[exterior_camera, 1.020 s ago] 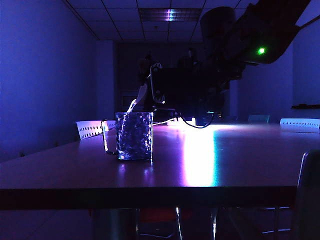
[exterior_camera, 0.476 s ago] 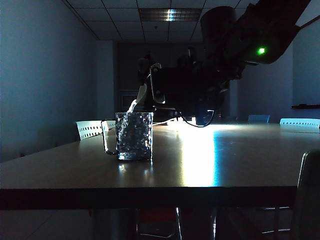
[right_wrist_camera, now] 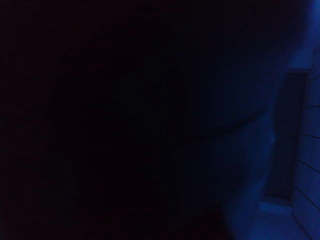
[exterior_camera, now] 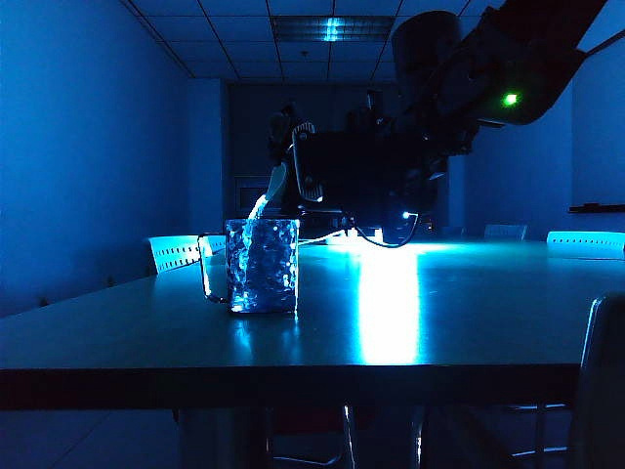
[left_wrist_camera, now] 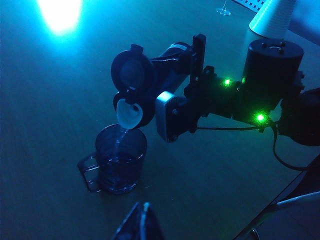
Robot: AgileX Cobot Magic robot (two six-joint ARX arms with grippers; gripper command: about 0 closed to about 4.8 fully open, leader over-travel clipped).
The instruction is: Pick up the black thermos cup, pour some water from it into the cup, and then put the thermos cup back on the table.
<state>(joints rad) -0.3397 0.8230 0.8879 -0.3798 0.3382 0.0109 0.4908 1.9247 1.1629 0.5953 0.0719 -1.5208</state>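
The black thermos cup (left_wrist_camera: 167,67) lies tipped on its side above the cup (left_wrist_camera: 120,157), lid flipped open. From its pale spout (left_wrist_camera: 129,112) a thin stream of water runs into the clear dimpled cup (exterior_camera: 262,264), which stands upright on the table (exterior_camera: 439,322) with its handle to the left. My right gripper (left_wrist_camera: 182,85) is shut on the thermos body, one finger on each side; in the exterior view it is a dark mass (exterior_camera: 327,176) above and to the right of the cup. The right wrist view is almost black. My left gripper (left_wrist_camera: 142,222) hovers short of the cup, fingers pressed together, holding nothing.
White perforated chair backs stand past the table's far edge (exterior_camera: 176,252) and far right (exterior_camera: 586,239). A dark chair (exterior_camera: 604,381) rises at the near right corner. A bright strip of light reflects on the tabletop (exterior_camera: 389,303). The right arm (left_wrist_camera: 275,75) reaches over the table.
Only the room's light colour has shifted, from purple through white to blue. The thermos stays tipped over the cup and both arms keep still.
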